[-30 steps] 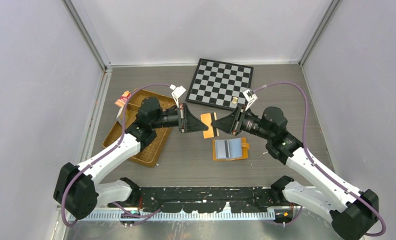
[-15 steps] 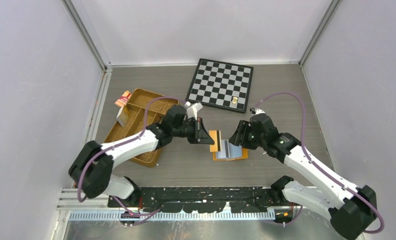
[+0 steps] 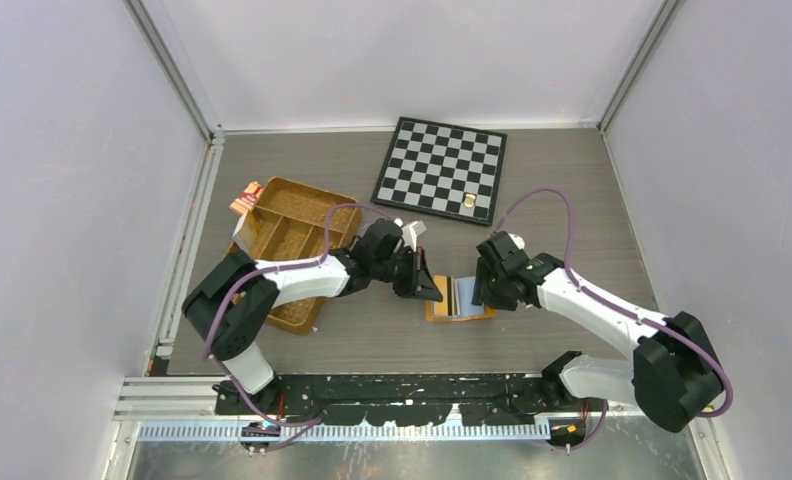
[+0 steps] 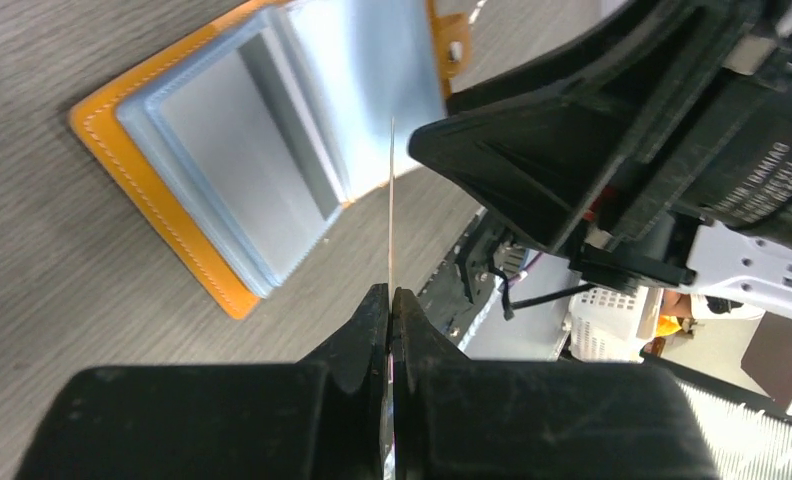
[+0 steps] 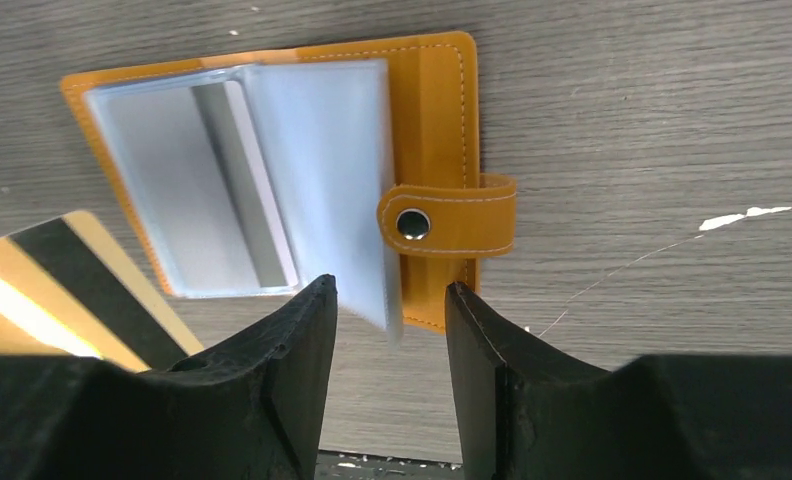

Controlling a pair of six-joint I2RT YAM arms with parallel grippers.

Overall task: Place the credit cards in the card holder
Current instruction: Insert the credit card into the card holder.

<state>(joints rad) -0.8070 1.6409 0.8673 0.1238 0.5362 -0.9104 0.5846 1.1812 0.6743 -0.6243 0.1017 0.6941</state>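
Note:
The orange card holder (image 3: 459, 303) lies open on the table, its clear sleeves fanned up (image 5: 272, 150); a pale card with a grey stripe shows inside them. My left gripper (image 4: 391, 292) is shut on a gold credit card with a dark stripe (image 5: 22, 310). In the left wrist view that card (image 4: 391, 200) is edge-on, just right of the holder (image 4: 152, 150). My right gripper (image 5: 392, 300) is open at the holder's near edge. One loose sleeve (image 5: 367, 260) stands between its fingers, unclamped. From above, the left gripper (image 3: 427, 290) and the right gripper (image 3: 482, 288) flank the holder.
A chessboard (image 3: 440, 167) with a small gold piece (image 3: 469, 202) lies at the back. A brown woven divided tray (image 3: 287, 240) sits left under my left arm, a red-and-tan packet (image 3: 245, 197) by its far corner. A thin white thread (image 5: 672, 240) lies right of the holder.
Both grippers came down from mid-air to the holder. The right gripper opened wider; the left carried the gold card down to the holder's left side.

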